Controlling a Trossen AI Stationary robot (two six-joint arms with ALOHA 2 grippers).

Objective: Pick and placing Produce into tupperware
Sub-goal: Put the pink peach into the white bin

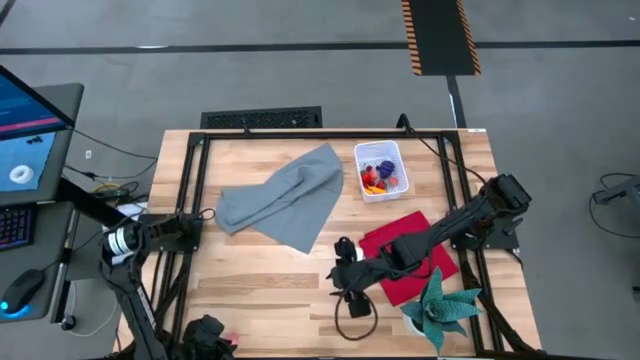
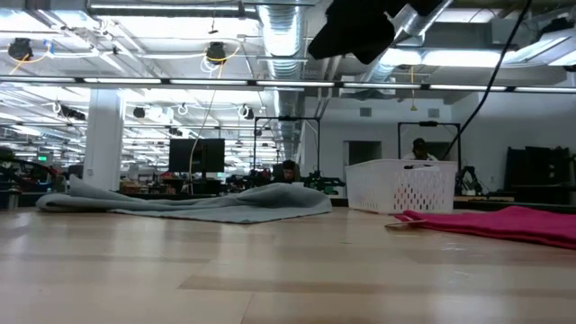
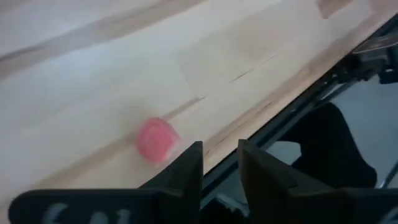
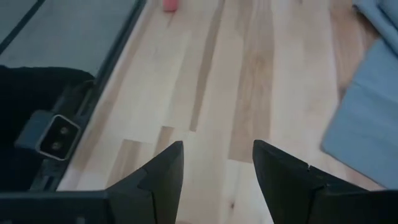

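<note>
White tupperware [image 1: 382, 170] sits at the far side of the wooden desk [image 1: 260, 275], right of centre, upright; in the low view [image 2: 401, 186] it stands just behind the red cloth [image 2: 504, 222]. Produce [image 1: 377, 176] inside it: red, yellow and purple pieces, too small to name each. One pink piece [image 3: 156, 139] lies loose on the desk near the near-left edge, just beside the left hand [image 3: 220, 163]; the same pink bit shows far off in the right wrist view [image 4: 170, 5].

Left hand [image 1: 208, 334] at the near-left corner of the desk, low over the edge. Fingers [image 3: 186, 171] stand with a narrow gap, nothing between them, pink piece off to one side and not touched.

Right hand [image 1: 344, 272] hangs above the bare desk at near centre, arm reaching across the red cloth [image 1: 408, 255]. Its fingers [image 4: 160, 167] are spread apart, released, holding nothing.

Grey cloth [image 1: 283, 196] lies crumpled, far-centre, left of the tupperware, not touching it. Green leafy plant-like thing [image 1: 442, 306] near the right corner, possibly a fake succulent. Black cable loop [image 1: 354, 316] hanging from the right hand.
</note>
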